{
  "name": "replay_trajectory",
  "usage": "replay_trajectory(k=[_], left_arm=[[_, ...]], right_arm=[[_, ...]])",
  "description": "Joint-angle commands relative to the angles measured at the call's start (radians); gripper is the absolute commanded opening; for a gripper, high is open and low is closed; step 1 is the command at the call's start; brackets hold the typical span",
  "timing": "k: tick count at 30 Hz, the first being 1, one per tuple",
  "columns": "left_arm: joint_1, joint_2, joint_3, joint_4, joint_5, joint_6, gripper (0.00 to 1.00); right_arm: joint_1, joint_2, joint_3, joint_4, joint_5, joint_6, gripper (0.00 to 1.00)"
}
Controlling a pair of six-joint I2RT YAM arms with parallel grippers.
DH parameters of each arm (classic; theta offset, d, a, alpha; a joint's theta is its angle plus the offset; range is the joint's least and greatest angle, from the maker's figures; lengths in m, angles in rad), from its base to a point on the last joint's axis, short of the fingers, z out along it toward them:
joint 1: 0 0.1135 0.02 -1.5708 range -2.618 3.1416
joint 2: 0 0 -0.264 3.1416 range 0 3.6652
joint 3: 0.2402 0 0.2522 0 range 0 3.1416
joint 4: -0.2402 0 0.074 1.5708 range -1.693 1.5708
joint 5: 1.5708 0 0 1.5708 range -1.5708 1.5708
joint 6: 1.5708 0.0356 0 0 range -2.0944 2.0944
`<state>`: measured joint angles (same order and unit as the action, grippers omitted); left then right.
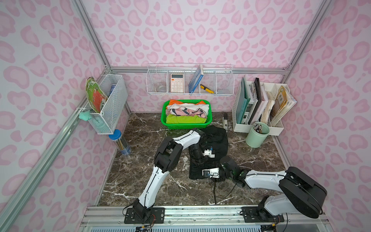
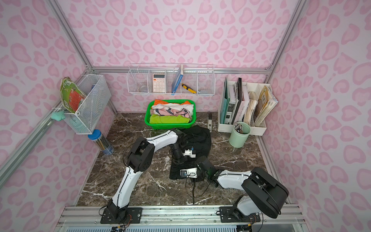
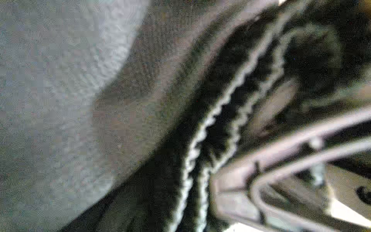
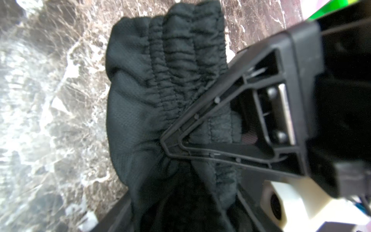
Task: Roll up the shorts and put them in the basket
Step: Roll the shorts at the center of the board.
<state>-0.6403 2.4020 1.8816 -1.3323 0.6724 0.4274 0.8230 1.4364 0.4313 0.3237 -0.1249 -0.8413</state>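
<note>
The black shorts [image 1: 217, 138] [image 2: 200, 138] lie crumpled in the middle of the marble table. Their gathered elastic waistband [image 4: 180, 66] is at the near end. My left gripper [image 1: 197, 160] [image 2: 179, 159] points down onto that end, and its triangular finger [image 4: 200, 144] pinches gathered fabric at the tip. My right gripper [image 1: 210, 169] [image 2: 190, 169] comes in low from the right. Its jaws [image 4: 180, 213] stand either side of a thick fold that fills the gap. The left wrist view shows only dark cloth [image 3: 230, 120] and a finger [image 3: 230, 180] of the left gripper.
A green basket [image 1: 186, 126] of folded clothes stands just behind the shorts. A mint pen cup [image 1: 257, 136] and a white file organiser [image 1: 259, 128] are at the back right, and a blue-lidded jar [image 1: 120, 141] at the left. A black cable [image 1: 214, 190] trails toward the front rail.
</note>
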Motion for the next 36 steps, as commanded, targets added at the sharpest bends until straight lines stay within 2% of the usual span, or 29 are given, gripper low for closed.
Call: replay_trajectory(k=[1,3,7,12,14,17,20,22,25,28,32,34,36], left_arm=[[0.003,0.011,-0.001,0.046,-0.033,0.004,0.00],[0.003,0.008,-0.002,0.050,-0.030,0.002,0.00],[0.003,0.005,-0.006,0.050,-0.025,0.007,0.00],[0.006,-0.010,-0.025,0.074,-0.042,-0.001,0.00],[0.008,-0.028,-0.044,0.094,-0.048,-0.010,0.02],[0.017,-0.083,-0.097,0.162,-0.072,-0.049,0.16],[0.038,-0.161,-0.174,0.259,-0.071,-0.104,0.40],[0.051,-0.200,-0.208,0.298,-0.070,-0.134,0.50],[0.061,-0.241,-0.235,0.323,-0.100,-0.164,0.61],[0.071,-0.295,-0.282,0.366,-0.135,-0.193,0.68],[0.106,-0.398,-0.366,0.414,-0.199,-0.247,0.70],[0.137,-0.481,-0.436,0.461,-0.251,-0.287,0.70],[0.157,-0.568,-0.511,0.512,-0.337,-0.331,0.69]], right_arm=[[-0.005,0.016,0.020,-0.178,-0.029,0.022,0.58],[-0.006,0.030,0.034,-0.210,-0.044,0.027,0.52],[-0.006,0.054,0.062,-0.250,-0.072,0.028,0.33],[-0.008,0.072,0.095,-0.310,-0.084,0.018,0.01],[-0.010,0.064,0.101,-0.323,-0.096,0.029,0.00],[-0.012,0.041,0.103,-0.342,-0.111,0.054,0.00],[-0.013,-0.002,0.076,-0.324,-0.114,0.073,0.00],[-0.013,-0.022,0.068,-0.327,-0.117,0.087,0.00],[-0.013,-0.037,0.066,-0.347,-0.115,0.103,0.00],[-0.013,-0.053,0.062,-0.361,-0.102,0.111,0.00],[-0.030,-0.067,0.082,-0.384,-0.127,0.141,0.00],[-0.052,-0.068,0.107,-0.410,-0.184,0.167,0.00],[-0.097,-0.046,0.160,-0.482,-0.293,0.189,0.00]])
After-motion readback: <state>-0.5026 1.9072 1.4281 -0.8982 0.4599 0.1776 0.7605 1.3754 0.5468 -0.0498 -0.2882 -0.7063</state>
